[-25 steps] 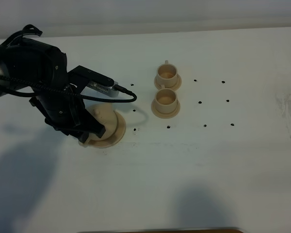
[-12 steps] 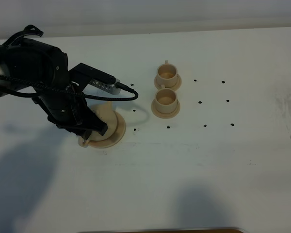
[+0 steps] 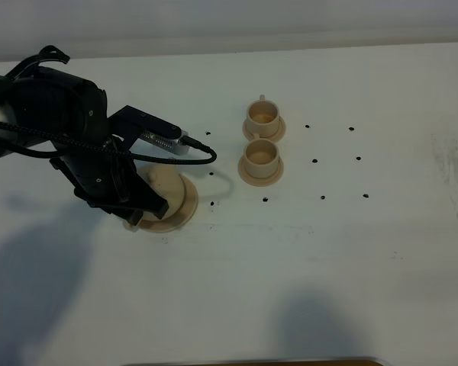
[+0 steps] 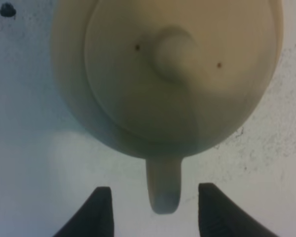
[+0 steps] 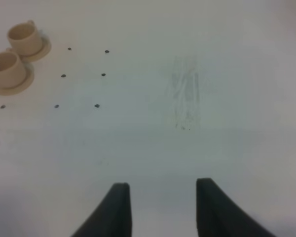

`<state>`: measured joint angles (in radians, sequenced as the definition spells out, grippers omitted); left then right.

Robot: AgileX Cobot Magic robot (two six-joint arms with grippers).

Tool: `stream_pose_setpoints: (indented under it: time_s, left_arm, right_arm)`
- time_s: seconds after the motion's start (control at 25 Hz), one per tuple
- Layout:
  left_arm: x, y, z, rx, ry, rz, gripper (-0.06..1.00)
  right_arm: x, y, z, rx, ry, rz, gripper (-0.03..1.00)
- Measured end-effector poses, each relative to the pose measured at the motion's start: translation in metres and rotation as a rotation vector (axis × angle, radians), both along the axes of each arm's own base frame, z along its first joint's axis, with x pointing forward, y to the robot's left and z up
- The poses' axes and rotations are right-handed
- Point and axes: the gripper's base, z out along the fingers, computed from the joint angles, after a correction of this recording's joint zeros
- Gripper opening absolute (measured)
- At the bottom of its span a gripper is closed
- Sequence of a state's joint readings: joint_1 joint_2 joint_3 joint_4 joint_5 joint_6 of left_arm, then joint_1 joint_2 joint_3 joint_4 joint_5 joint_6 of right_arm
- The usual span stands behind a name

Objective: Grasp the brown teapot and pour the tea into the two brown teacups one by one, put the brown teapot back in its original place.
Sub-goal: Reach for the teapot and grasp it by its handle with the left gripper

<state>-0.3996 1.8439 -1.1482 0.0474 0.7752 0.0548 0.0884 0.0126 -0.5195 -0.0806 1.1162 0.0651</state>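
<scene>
Even bright light; left wrist view blurred.

White table (image 3: 351,259) — small black dots, soft shadows — evenly lit.

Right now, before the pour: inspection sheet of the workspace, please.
Surface: white tabletop, small black dots, scuffed patch at right.
Job's things: rounded beige ceramic teapot on its wide round saucer; two small beige teacups on small saucers, one behind the other.
Clutter: nothing seen.
End effectors: left end effector open, fingers either side of the teapot's handle, not gripping; right end effector holds nothing, over bare table.
Cables: black cable looping off left arm.
Surroundings: nothing seen.
</scene>
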Motion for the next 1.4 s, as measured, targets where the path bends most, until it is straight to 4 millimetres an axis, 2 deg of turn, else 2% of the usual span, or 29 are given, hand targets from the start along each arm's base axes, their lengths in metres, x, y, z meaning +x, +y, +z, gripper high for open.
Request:
stream_pose_setpoints:
  time_s: [0.52,0.84,1.4]
  left_arm:
    - [0.001,-0.002,-0.002,-0.017,-0.03,-0.002,0.46]
    - [0.001,-0.008,-0.012,-0.015,-0.019,-0.017,0.46]
    - [0.003,-0.009,-0.009,-0.015,-0.018,-0.017,0.46]
  right_arm:
    - [0.0,0.0,0.0,0.0,0.0,0.0,0.31]
    - [0.0,0.0,0.0,0.0,0.0,0.0,0.31]
    - [0.0,0.0,0.0,0.0,0.0,0.0,0.31]
